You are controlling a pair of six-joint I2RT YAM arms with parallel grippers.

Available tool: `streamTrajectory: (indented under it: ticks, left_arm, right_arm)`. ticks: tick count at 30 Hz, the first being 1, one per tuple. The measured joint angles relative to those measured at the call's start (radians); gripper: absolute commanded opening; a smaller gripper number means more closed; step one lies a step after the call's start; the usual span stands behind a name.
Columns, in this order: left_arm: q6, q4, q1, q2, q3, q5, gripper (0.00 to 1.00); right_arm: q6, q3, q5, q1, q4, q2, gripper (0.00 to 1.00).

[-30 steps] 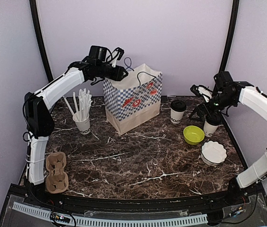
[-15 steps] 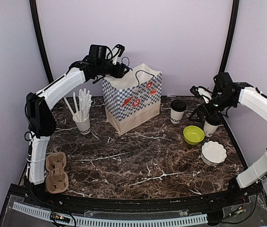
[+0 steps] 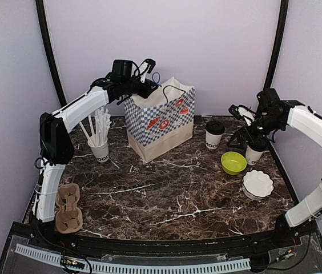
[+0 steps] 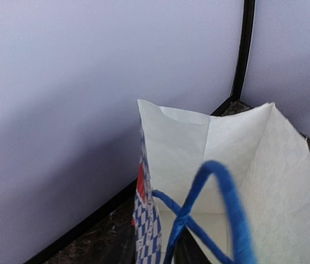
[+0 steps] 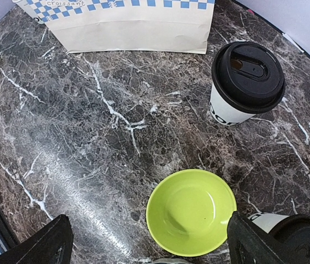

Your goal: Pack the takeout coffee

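Edging rightward, left pincer closing on the blue handle.

Polished dark marble-look counter, matt paper bag, blue cord handle, 2 white paper cups, smooth black plastic lids, glossy green bowl, rough cardboard carrier

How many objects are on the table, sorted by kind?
Lidded coffee cups: 2
Cup of straws: 1
Paper bag: 1
Lime-green bowl: 1
White scalloped bowl: 1
Cardboard cup carrier: 1
Total: 7
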State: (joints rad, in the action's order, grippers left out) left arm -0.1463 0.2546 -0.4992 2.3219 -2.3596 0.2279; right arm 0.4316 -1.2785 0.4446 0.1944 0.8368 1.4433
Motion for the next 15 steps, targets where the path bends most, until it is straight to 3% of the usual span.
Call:
streamTrajectory:
  ticks: [5, 11, 15]
  left_arm:
    - [0.000, 0.001, 0.000, 0.000, -0.029, 0.053, 0.05]
    - [0.000, 0.049, 0.000, -0.022, -0.025, 0.138, 0.02]
    - [0.000, 0.081, -0.003, -0.120, 0.049, 0.204, 0.02]
  right_arm:
    - [0.000, 0.003, 0.000, 0.000, 0.000, 0.000, 0.99]
    - [0.000, 0.003, 0.000, 0.000, 0.000, 0.000, 0.99]
    - [0.002, 0.002, 0.002, 0.001, 0.002, 0.000, 0.99]
